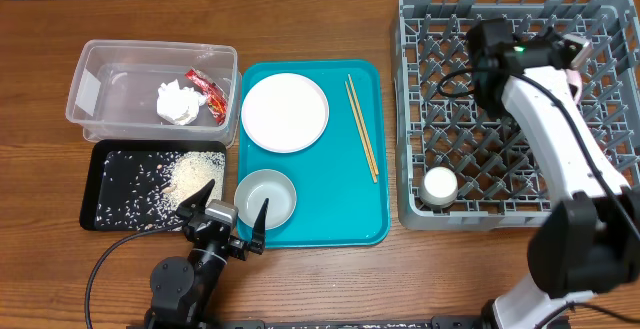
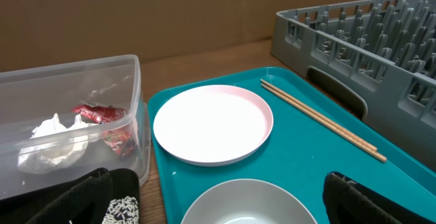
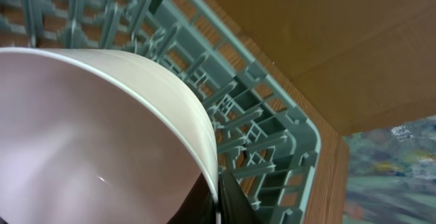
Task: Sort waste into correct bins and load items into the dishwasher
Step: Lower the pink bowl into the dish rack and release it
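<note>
My right gripper is over the back of the grey dish rack, shut on the rim of the pink bowl, which is held tilted above the pegs. A tiny white cup stands in the rack's front left. My left gripper is open and empty at the near side of the small white bowl, its fingers wide to either side. The white plate and chopsticks lie on the teal tray. The napkin and red wrapper lie in the clear tub. Rice lies in the black tray.
The teal tray sits between the bins and the rack. The black tray lies in front of the clear tub, close to my left finger. The rack's wall rises to the right of the teal tray.
</note>
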`<action>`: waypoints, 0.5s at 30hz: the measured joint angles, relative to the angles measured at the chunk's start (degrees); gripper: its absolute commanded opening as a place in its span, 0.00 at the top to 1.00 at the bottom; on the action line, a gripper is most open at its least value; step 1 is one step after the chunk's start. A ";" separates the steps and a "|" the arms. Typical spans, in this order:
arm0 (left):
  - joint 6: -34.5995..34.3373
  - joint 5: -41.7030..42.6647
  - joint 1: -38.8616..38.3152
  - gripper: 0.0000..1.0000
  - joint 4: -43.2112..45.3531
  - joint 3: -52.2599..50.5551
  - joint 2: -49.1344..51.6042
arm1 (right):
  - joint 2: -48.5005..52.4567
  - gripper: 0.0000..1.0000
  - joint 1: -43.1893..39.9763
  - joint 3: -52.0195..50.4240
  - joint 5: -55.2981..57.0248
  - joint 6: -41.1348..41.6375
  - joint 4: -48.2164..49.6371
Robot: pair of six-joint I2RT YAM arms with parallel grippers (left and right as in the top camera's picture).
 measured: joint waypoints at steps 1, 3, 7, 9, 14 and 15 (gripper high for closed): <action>0.00 0.00 0.00 0.00 0.00 0.00 0.00 | 1.01 0.96 0.15 0.00 0.00 0.00 -0.02; 0.00 0.00 0.00 0.00 0.00 0.00 0.00 | 3.10 0.96 0.42 0.00 0.20 0.04 -0.76; 0.00 0.00 0.00 0.00 0.00 0.00 0.00 | 4.59 0.96 1.77 0.00 1.75 0.42 -2.27; 0.00 0.00 0.00 0.00 0.00 0.00 0.00 | 4.59 0.96 2.91 0.00 1.64 0.52 -2.45; 0.00 0.00 0.00 0.00 0.00 0.00 0.00 | 4.66 0.96 6.19 0.00 0.85 1.09 -3.63; 0.00 -0.02 0.00 0.00 0.00 0.00 0.00 | 4.68 0.96 6.56 0.00 0.79 1.18 -3.87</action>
